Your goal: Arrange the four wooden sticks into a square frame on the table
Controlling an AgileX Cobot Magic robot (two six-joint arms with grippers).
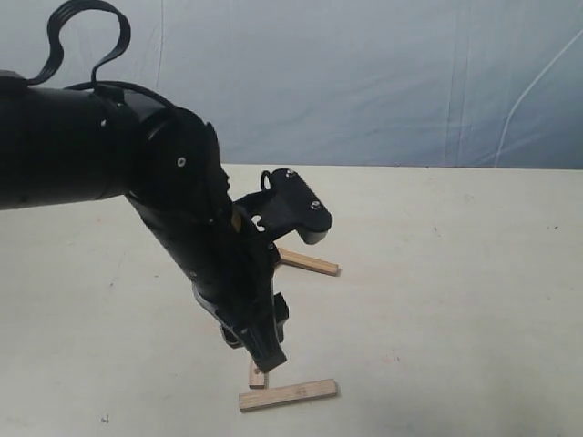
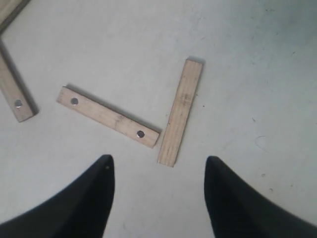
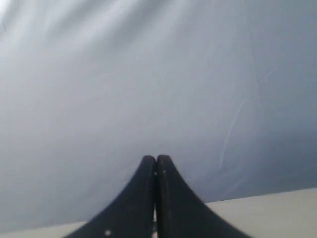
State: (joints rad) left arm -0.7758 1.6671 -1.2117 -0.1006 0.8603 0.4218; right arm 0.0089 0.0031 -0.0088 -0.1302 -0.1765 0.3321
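Fingers [image 2: 96, 198] of left gripper [image 2: 159, 159] spread, empty | plain stick [image 2: 181, 111] just ahead between them, dotted stick [image 2: 106, 116] butting its side | two more sticks [image 2: 15, 94] off past one finger | bare table [image 2: 257, 74] beyond the other | right gripper [image 3: 156, 171] fingers together, empty

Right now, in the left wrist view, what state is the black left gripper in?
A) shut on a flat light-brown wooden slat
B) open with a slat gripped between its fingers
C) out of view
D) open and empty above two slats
D: the left gripper stands partly open and holds nothing, above the flat light-brown wooden slat with two dots and the plain slat that its end meets on the pale beige table.
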